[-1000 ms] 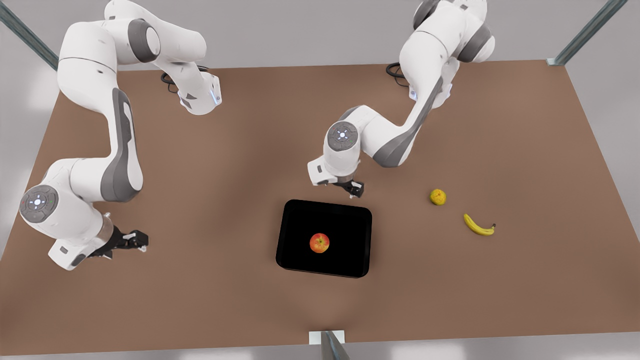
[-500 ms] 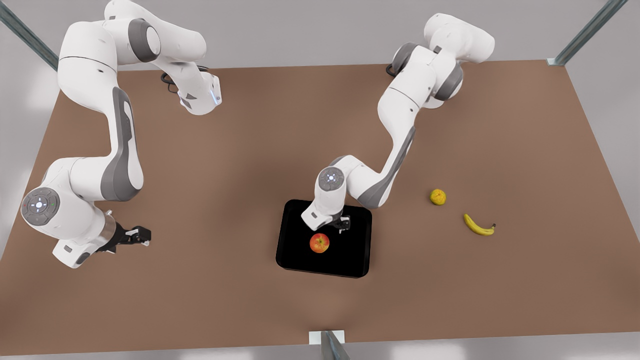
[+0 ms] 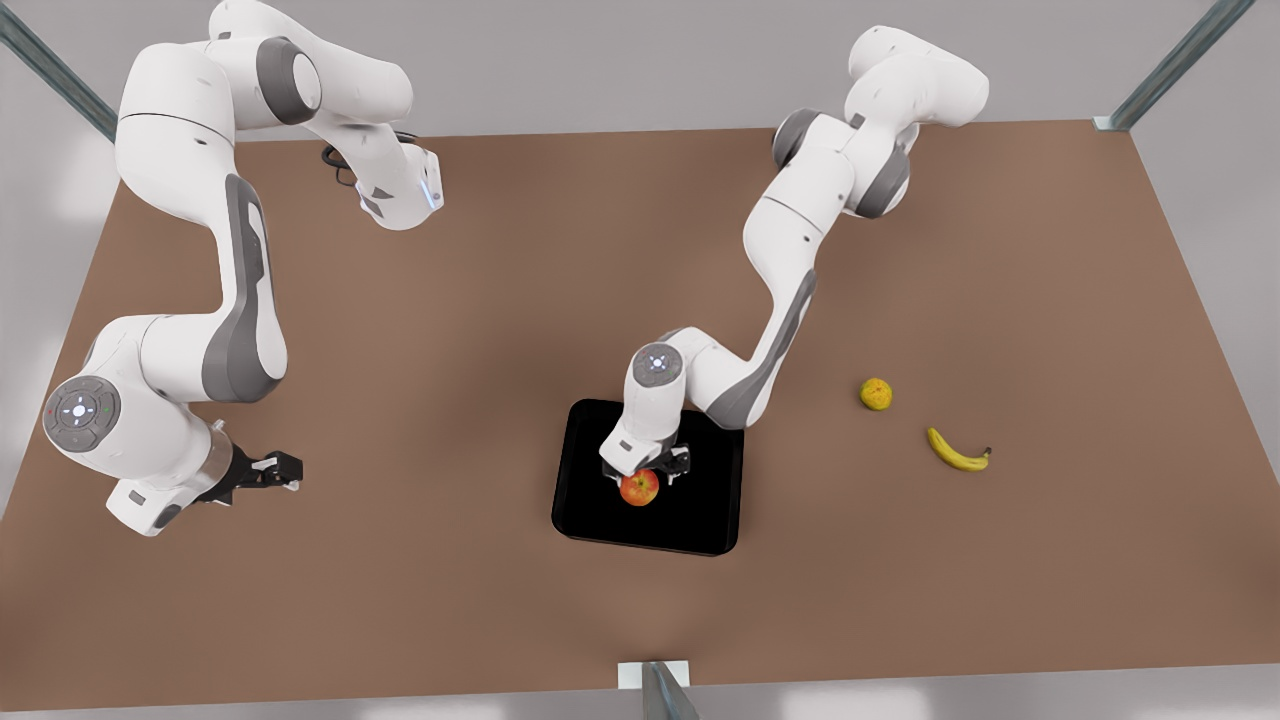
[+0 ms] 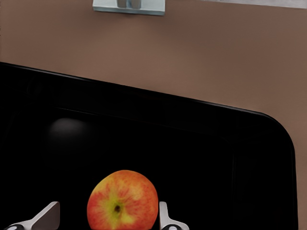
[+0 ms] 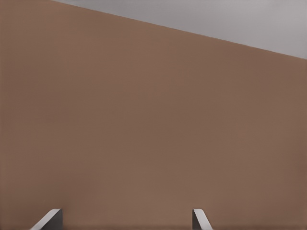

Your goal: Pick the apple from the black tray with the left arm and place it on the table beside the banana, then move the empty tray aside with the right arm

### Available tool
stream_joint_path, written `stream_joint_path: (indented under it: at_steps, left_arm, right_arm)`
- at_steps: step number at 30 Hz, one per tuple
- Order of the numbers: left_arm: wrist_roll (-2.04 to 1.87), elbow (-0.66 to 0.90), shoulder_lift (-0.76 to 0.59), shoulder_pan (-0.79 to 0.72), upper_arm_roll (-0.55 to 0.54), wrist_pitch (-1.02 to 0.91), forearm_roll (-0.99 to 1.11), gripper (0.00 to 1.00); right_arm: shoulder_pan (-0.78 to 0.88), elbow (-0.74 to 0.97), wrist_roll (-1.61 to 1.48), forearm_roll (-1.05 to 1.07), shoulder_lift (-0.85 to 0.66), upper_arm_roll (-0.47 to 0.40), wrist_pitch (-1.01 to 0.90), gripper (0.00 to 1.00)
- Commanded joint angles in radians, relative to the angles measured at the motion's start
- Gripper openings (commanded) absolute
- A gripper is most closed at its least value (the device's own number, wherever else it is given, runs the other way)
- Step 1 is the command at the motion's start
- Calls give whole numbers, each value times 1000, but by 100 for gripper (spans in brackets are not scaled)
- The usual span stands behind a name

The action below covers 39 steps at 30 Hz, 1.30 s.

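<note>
Front view: the left pincer hangs over the apple mid black tray; the right pincer waits over bare surface. The banana lies well apart, with open room around it.

Left wrist view: spread fingers flank the apple — the tray's rim stands clear.

Right wrist view: fingers spread above the surface.

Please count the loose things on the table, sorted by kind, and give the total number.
Apple: 1, on the tray, under the open left gripper
Banana: 1
Bumpy yellow fruit: 1
Black tray: 1
Total: 4 things on the table. The right gripper, open, waits at the front view's left.
</note>
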Motion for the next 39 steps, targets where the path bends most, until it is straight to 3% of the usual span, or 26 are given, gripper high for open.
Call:
stream_joint_path:
  at_steps: [1, 24, 26, 29, 35, 36, 39]
  left_arm:
    - [-105, 1, 5, 0, 4, 36, 3, 100]
    - [-125, 22, 76, -22, 24, 93, 33, 100]
    - [-125, 22, 76, -22, 24, 90, 32, 78]
    - [-120, 21, 73, -22, 24, 85, 34, 76]
    - [-27, -33, -107, -23, 11, -234, 48, 78]
    - [19, -114, -172, -10, 11, -248, 42, 78]
    - [255, -442, -449, 87, 11, -237, -29, 78]
  right_arm:
    - [1, 1, -3, 1, -1, 0, -1, 100]
    - [0, 1, -3, 1, -1, -3, -1, 100]
    - [0, 1, -3, 1, -1, -3, -1, 100]
    - [0, 1, -3, 1, -1, -3, -1, 100]
    - [21, 5, 14, 1, -4, 0, -56, 100]
    - [73, 96, 119, -1, -17, 5, -159, 100]
    - [286, 160, 507, -16, -47, -3, -348, 100]
